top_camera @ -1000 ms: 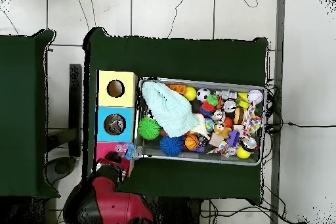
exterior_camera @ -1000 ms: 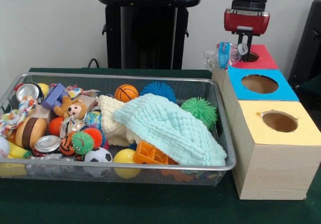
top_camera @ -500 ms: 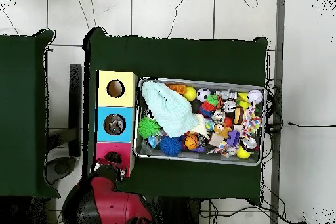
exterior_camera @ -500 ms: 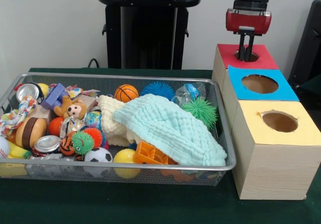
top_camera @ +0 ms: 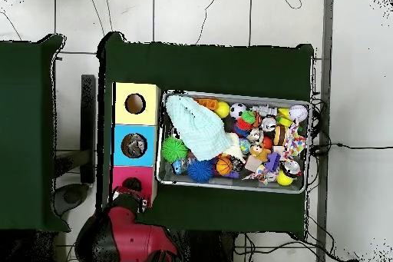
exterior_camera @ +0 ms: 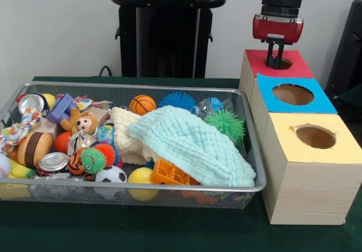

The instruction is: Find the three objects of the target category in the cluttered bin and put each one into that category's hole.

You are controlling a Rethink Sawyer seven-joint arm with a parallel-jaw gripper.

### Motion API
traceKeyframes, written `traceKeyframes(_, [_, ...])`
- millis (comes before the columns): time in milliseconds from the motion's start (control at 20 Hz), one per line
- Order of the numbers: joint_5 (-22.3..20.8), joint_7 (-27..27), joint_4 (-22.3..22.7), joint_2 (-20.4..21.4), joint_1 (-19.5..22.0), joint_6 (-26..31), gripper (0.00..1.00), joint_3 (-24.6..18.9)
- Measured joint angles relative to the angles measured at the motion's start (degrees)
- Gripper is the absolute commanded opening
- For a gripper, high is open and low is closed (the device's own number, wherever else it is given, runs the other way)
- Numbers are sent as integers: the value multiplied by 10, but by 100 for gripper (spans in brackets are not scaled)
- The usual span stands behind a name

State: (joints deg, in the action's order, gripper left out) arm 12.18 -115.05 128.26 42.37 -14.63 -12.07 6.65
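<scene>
The wire-mesh bin (exterior_camera: 141,187) is full of toys. One clear plastic lump with bluish tints (exterior_camera: 210,106) lies at the bin's far right corner, between a blue and a green spiky ball; it also shows in the overhead view (top_camera: 178,167). The blue-topped hole (exterior_camera: 292,94) is in the middle box of the row; in the overhead view (top_camera: 133,145) something greyish shows inside it. My gripper (exterior_camera: 275,63) hangs empty over the red-topped hole (exterior_camera: 281,64), away from the bin. Another clear plastic lump shows at the bin's front left, below a can.
A pale green cloth (exterior_camera: 192,144) covers the bin's right half. Balls, crushed cans, a plush monkey (exterior_camera: 82,122) and rope toys fill the left half. The yellow-topped box (exterior_camera: 314,137) is nearest the camera. The robot pedestal (exterior_camera: 167,31) stands behind the bin.
One second ago the plastic lump hung at my gripper beside the red box. It has since fallen into the bin's far right corner, and my gripper stays over the red hole.
</scene>
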Motion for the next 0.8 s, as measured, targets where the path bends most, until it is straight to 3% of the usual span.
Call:
traceKeyframes(250, [0, 0, 0, 0, -1, -1, 0, 2])
traceKeyframes(400, [0, 0, -3, 24, -8, 49, 0, 15])
traceKeyframes(550, [0, 0, -17, 59, -30, 165, 0, 43])
traceKeyframes(750, [-1, 0, -31, 85, -36, 258, 0, 54])
traceKeyframes(800, [-2, 0, -37, 100, -34, 304, 0, 55])
